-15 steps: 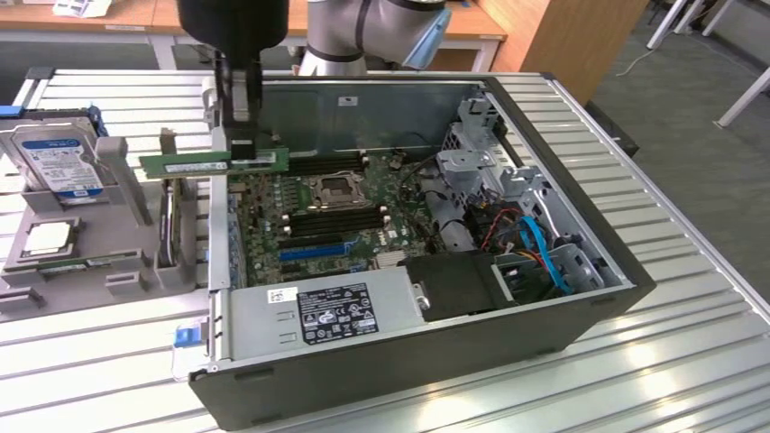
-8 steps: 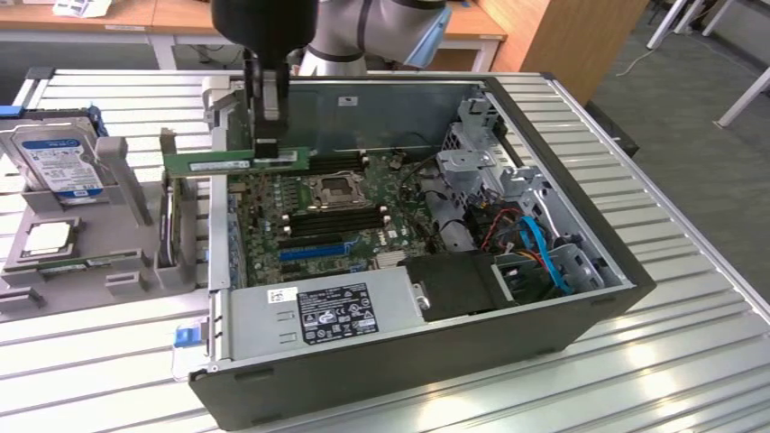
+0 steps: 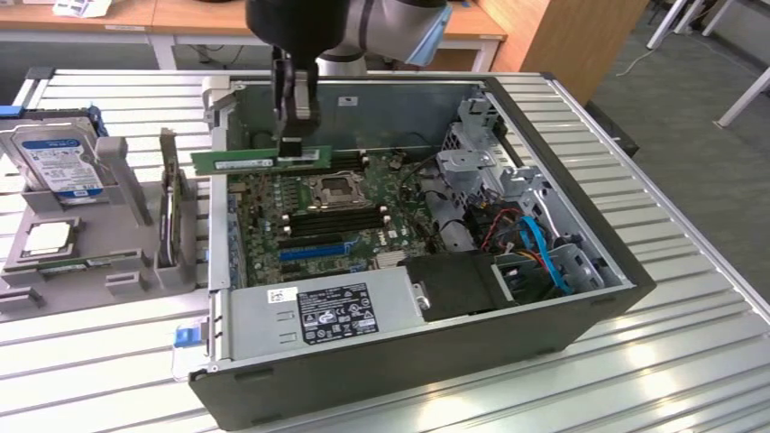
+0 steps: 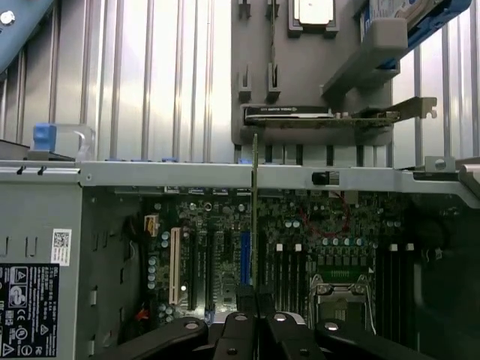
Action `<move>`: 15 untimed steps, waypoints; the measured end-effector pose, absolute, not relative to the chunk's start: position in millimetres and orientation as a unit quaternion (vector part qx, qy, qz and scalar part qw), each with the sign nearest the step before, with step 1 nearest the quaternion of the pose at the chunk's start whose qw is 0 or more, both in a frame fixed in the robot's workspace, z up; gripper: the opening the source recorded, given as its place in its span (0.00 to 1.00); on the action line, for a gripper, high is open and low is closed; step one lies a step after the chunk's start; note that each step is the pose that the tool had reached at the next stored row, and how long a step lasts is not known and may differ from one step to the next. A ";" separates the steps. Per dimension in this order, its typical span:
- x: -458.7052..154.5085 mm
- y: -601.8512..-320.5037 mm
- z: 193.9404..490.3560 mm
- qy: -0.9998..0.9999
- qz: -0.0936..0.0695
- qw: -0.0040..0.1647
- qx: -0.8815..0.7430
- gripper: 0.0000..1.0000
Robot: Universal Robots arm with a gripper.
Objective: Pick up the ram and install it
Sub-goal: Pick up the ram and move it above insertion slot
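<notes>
Surface: a ribbed metal table, with wooden desks and a carpeted floor behind it.
Far left: a grey holder carrying a hard drive, a square processor chip and an expansion card standing on edge.
Ram: the ram is off the holder and in the air. It stands on its long edge, level, over the exterior view's left part of the motherboard. The wrist view shows it edge-on as a thin upright line.
Gripper: the gripper hangs straight down, its jaws clamped on the ram's top edge, a little toward the exterior view's right end of the stick.
Centre: the memory slots lie below the stick and roughly parallel to it, with the processor socket among them.
Right: the open computer case, with blue cables inside.
Step in hand: as I judge it, the pick is done and the stick is being carried to its slot; it is not seated.
What seating calls for: most likely a lower edge squared to a free slot, the stick kept upright, then even downward pressure.
</notes>
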State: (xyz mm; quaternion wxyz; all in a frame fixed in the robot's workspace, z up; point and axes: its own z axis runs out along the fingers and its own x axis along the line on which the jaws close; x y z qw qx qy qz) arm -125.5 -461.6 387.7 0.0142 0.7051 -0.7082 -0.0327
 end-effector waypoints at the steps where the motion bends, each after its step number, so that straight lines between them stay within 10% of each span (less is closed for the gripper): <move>1: -122.9 -461.6 387.7 -0.708 -0.033 0.014 0.705 0.11; 15: -85.1 -461.6 387.6 -0.708 -0.033 0.015 0.705 0.11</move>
